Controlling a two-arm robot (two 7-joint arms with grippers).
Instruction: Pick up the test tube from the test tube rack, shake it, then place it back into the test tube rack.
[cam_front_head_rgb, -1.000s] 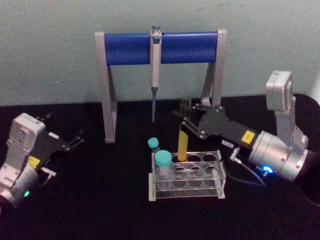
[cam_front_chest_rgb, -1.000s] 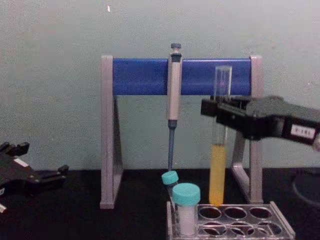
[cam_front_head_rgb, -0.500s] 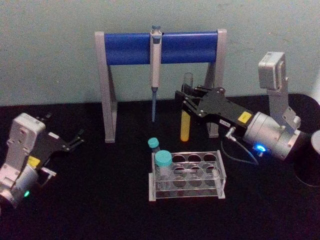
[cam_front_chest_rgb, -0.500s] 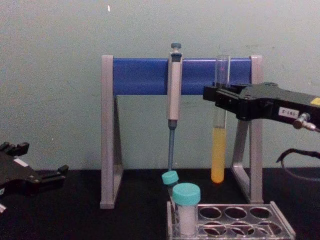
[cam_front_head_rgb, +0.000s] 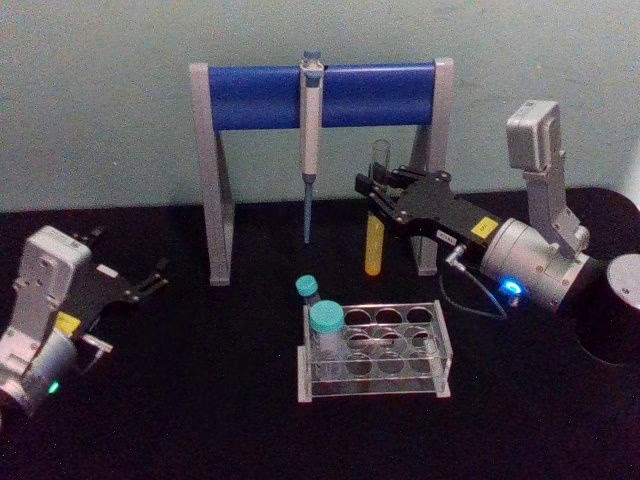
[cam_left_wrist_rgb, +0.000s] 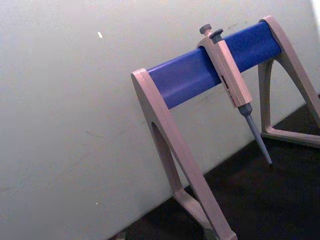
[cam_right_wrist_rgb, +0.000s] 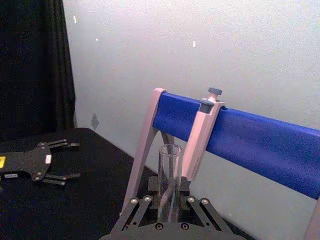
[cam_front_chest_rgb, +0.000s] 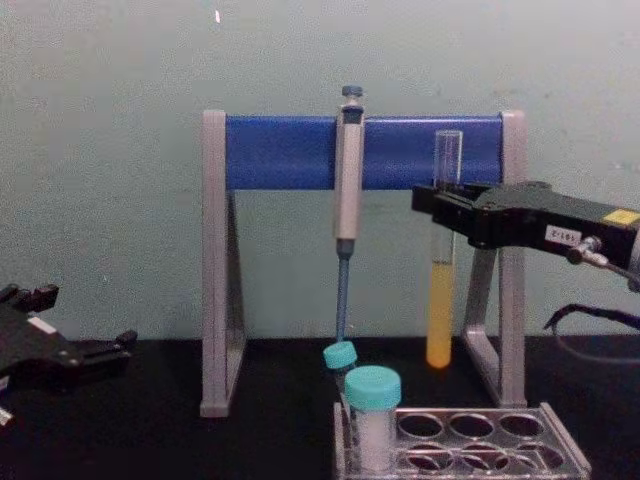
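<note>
A black table (cam_front_head_rgb: 200, 420) runs up to a pale green wall, with a grey-and-blue pipette stand (cam_front_head_rgb: 215, 170) along its back edge. The right gripper (cam_front_head_rgb: 376, 195) has its fingers clenched on the glass of the test tube (cam_front_chest_rgb: 439, 300). It holds the tube upright in the air behind the test tube rack (cam_front_head_rgb: 441, 348) and close to the stand's right leg, with the tube's round bottom well clear of the holes. The left gripper (cam_front_head_rgb: 148, 280) rests near the table's left edge, fingers spread and empty. The pick looks finished, so I judge the shake is the step in hand. The tube is uncapped, so the shake calls for short, firm motions kept clear of the stand and the pipette (cam_front_head_rgb: 311, 130).
</note>
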